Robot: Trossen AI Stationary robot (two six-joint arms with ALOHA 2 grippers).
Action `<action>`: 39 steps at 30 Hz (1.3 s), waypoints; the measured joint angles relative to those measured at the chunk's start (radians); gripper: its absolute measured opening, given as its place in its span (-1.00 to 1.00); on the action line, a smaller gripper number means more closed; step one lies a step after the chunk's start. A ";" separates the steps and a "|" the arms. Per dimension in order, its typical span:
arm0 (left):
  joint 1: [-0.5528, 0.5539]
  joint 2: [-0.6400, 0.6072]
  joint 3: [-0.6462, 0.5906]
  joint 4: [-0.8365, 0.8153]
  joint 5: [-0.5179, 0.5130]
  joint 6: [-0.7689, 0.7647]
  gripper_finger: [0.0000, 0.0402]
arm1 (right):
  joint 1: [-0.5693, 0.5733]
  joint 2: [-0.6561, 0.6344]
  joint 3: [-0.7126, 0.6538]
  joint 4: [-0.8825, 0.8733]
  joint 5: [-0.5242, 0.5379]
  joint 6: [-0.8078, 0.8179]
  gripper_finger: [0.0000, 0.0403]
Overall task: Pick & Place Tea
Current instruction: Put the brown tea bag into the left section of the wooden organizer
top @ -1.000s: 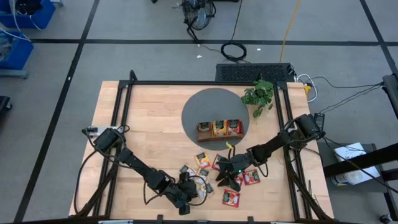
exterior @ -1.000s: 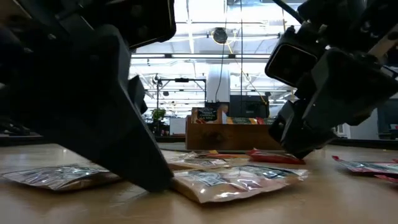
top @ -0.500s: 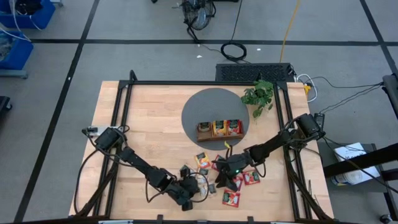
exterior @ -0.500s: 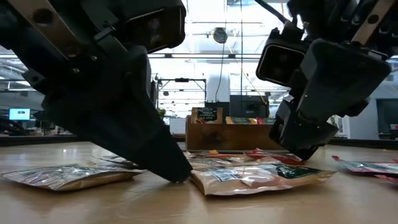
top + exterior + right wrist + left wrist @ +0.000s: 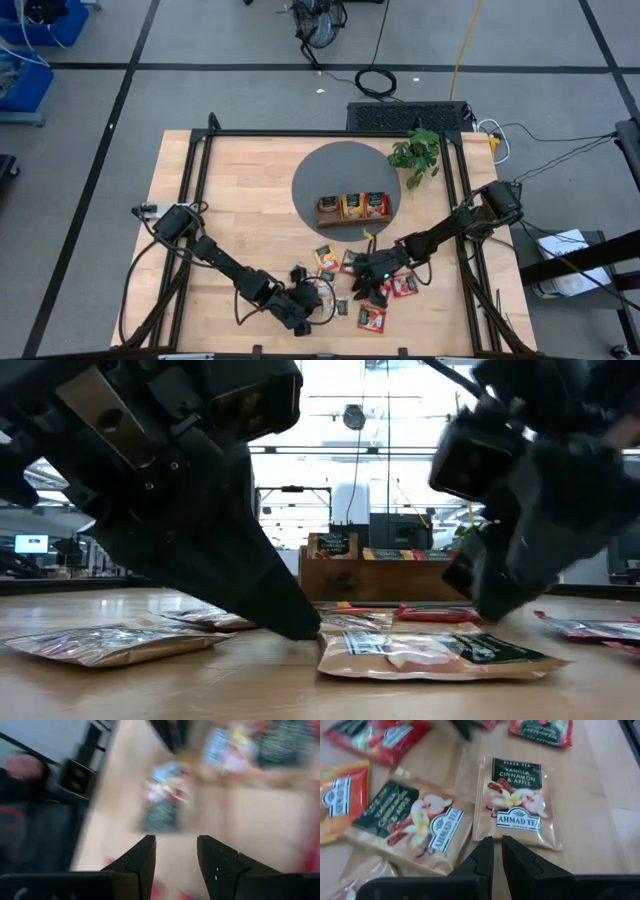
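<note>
Beige tea packet reads "Vanilla Cinnamon & Apple, Ahmad Tea".

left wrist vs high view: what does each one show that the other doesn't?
Left wrist only: readable labels on the beige tea packets, Vanilla Cinnamon & Apple, and the left gripper nearly shut, holding nothing. High only: the wooden tray on the grey mat, the plant, and the right gripper over the red packets. Both: loose packets on the table.
</note>
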 joint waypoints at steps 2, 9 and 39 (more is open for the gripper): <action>-0.007 -0.009 0.002 0.015 0.000 0.024 -0.79 | 0.001 -0.042 -0.004 -0.041 0.021 -0.023 -0.36; -0.045 -0.015 0.092 0.031 0.099 0.125 -0.79 | 0.066 -0.145 -0.003 -0.179 0.105 -0.046 -0.36; 0.066 0.060 0.129 0.020 0.202 0.089 -0.79 | 0.172 0.174 0.309 -0.165 0.164 -0.202 -0.89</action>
